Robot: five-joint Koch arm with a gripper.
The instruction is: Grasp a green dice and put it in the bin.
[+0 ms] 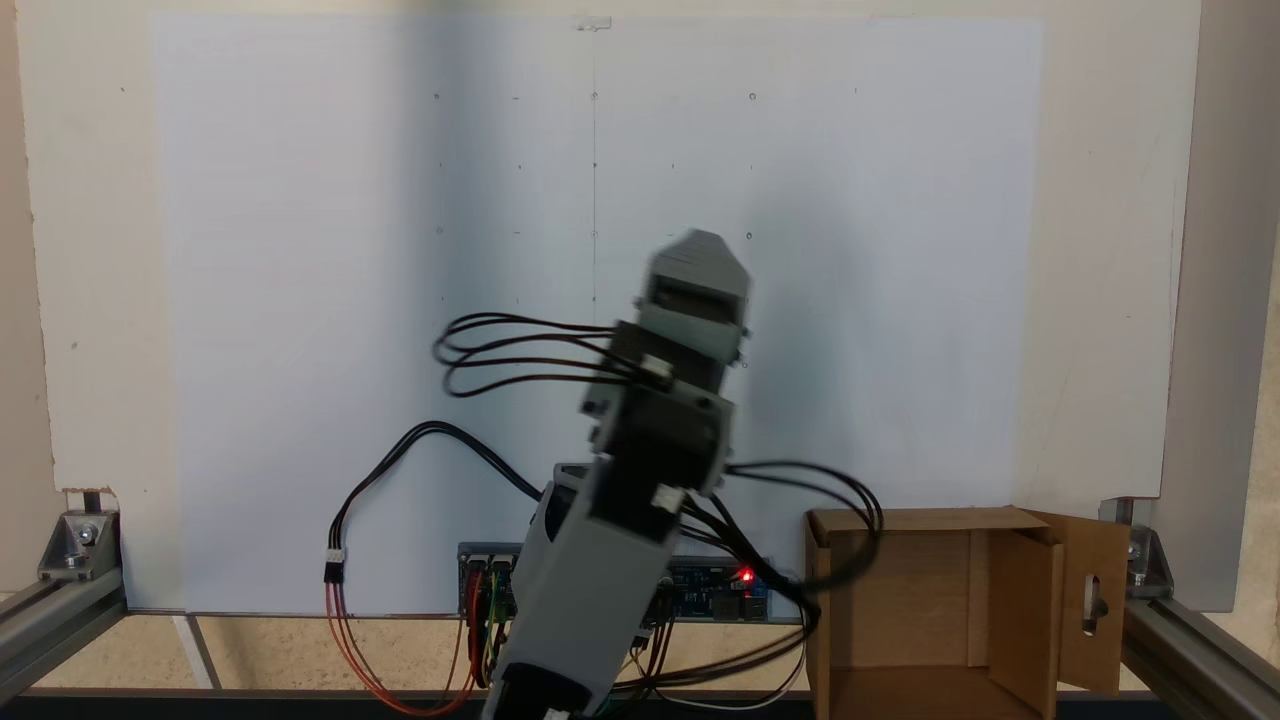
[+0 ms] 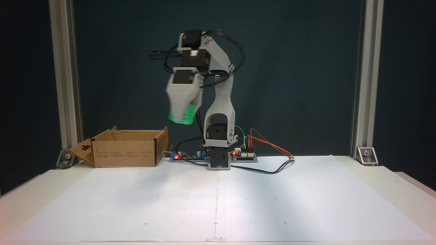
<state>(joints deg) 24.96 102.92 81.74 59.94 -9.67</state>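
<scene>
High at center-left of a fixed view, the end effector (image 2: 182, 117) pinches the green dice (image 2: 184, 115), right of the bin (image 2: 126, 153); opening now would drop it onto the counter (image 2: 218, 197).

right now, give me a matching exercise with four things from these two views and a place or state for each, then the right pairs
Things:
1. green dice
2. bin
3. end effector
4. red and orange wires

Places or states:
A. standing open on the table, left of the arm's base in the front fixed view
B. running along the table from the board, right of the base in that view
C. up in the air, blurred, shut on something green
D. held off the table at the tip of the arm

Pairs: 1-D, 2-A, 3-C, 4-B
</scene>
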